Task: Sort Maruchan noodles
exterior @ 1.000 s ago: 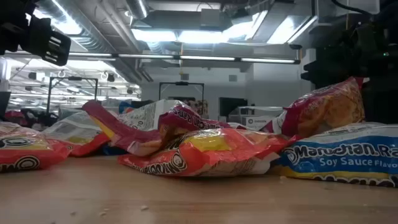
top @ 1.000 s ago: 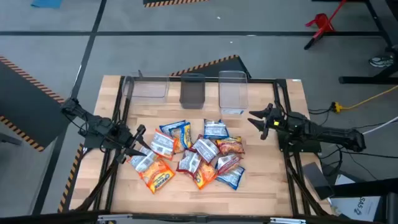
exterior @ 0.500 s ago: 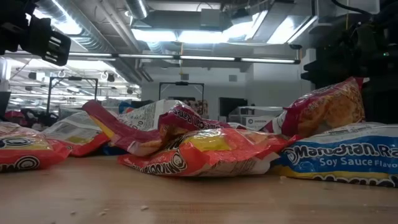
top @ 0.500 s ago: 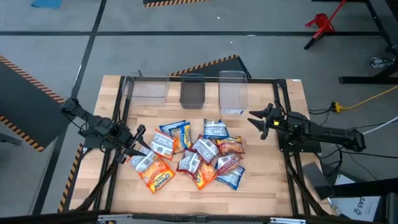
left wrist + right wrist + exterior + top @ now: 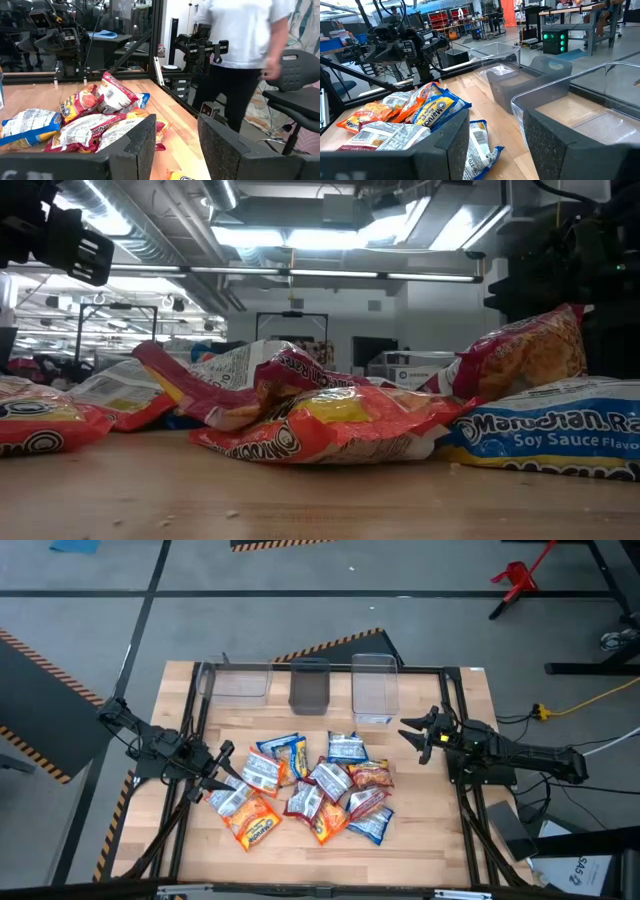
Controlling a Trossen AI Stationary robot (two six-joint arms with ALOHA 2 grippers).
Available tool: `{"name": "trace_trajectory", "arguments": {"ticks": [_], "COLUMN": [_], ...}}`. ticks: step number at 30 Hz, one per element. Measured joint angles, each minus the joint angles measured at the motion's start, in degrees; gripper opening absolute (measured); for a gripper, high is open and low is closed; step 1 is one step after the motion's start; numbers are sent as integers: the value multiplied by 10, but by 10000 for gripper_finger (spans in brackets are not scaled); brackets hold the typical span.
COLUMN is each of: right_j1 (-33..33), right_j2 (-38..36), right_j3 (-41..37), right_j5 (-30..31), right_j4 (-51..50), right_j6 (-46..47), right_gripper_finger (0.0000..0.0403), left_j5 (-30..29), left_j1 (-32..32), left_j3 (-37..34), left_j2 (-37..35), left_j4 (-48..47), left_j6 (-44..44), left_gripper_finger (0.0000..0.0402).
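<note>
So the noodle packets (image 5: 308, 787) are all dumped in one loose heap around the middle of the table (image 5: 420, 850), a bit toward the front edge, overlapping each other every which way. Blue-and-yellow ones, orange ones, red-and-silver ones, all mixed. Three bins (image 5: 312, 688) sit in a row along the back edge and look like they have nothing in them yet, so I'd say sorting hasn't really started.

Handling-wise, my guess is these are light, crinkly and a bit slippery. The wrapper is soft, but the noodle block inside is stiff and will crack if squeezed hard. Since they lie flat, pinching across the middle looks awkward. I'd go for a sealed end flap or a raised corner, like on the orange packet (image 5: 320, 425) in the low view, which sits puffed up off the wood. Start with one on the outside of the pile so the neighbours don't get dragged along.

The left gripper (image 5: 222, 768) hangs right at the pile's left side, near the table's left edge. Its jaws are parted about halfway with nothing between them, and I can't tell if a fingertip brushes a packet. The right gripper (image 5: 412, 734) sits toward the right edge, nearer the back, well apart from the pile, also parted partway and empty.
</note>
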Motion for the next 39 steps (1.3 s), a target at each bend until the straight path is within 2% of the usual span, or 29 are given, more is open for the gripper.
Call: {"name": "trace_trajectory", "arguments": {"ticks": [17,24,26,31,34,39], "right_j1": [0,0,0,0,0,0], "right_j2": [0,0,0,0,0,0], "right_j3": [0,0,0,0,0,0], "right_j5": [-5,-26,-24,22,42,46], "right_j4": [4,43,64,80,80,80], "right_j6": [12,171,232,372,418,456], "right_gripper_finger": [172,172,172,172,172,172], "left_j5": [0,-2,-17,-71,-103,-110], "left_j1": [0,0,1,2,2,2], "left_j3": [0,0,0,0,0,0], "left_j2": [0,0,0,0,0,0], "left_j4": [0,-3,-4,4,13,11], "left_j6": [0,12,48,166,213,209], "left_gripper_finger": [140,140,140,140,140,140]}}
